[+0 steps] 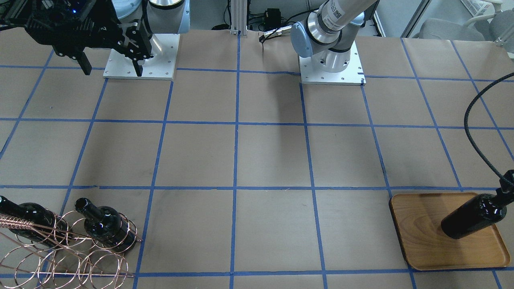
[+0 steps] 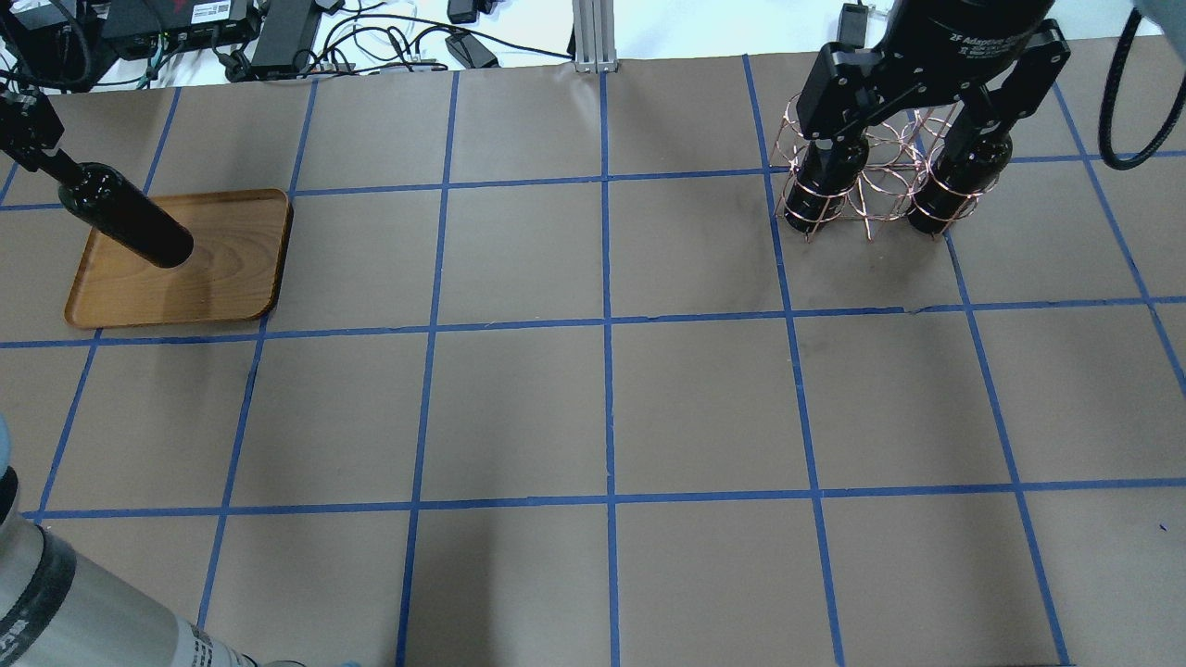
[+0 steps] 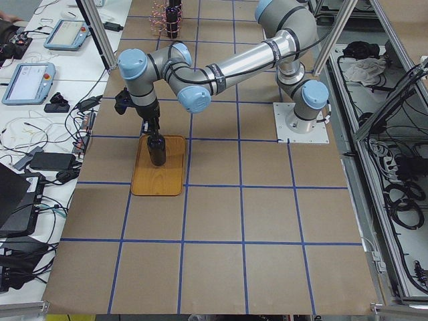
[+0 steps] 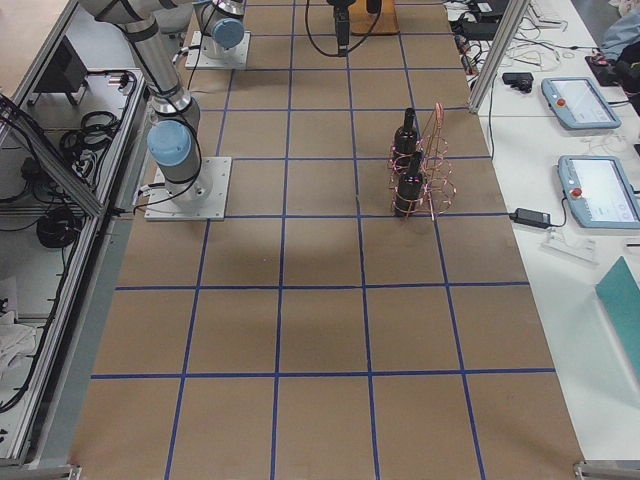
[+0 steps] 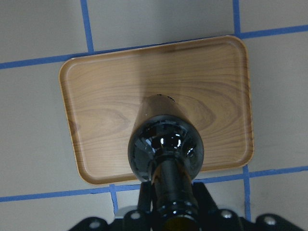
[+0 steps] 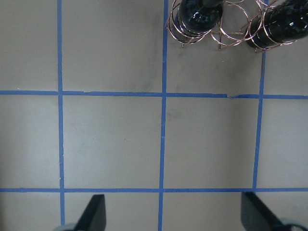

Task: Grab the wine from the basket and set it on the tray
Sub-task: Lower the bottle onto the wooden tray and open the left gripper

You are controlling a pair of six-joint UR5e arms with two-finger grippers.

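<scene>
My left gripper [image 5: 172, 211] is shut on the neck of a near-black wine bottle [image 5: 166, 144] and holds it upright over the wooden tray [image 5: 106, 96]. The bottle's base is at or just above the tray's surface; I cannot tell if it touches. This shows in the overhead view too: gripper [image 2: 39, 150], bottle [image 2: 130, 222], tray [image 2: 222, 269]. My right gripper [image 2: 913, 139] is open and empty, high above the table, on the near side of the copper wire basket [image 2: 871, 176]. Two more bottles [image 2: 825, 190] [image 2: 950, 195] stand in the basket.
The table is brown paper with a blue tape grid [image 2: 607, 324]. Both arm bases [image 1: 331, 64] [image 1: 140, 56] stand at the robot's edge. A black cable [image 1: 474, 140] hangs from the left arm near the tray. Electronics and cables [image 2: 278, 37] lie beyond the far edge.
</scene>
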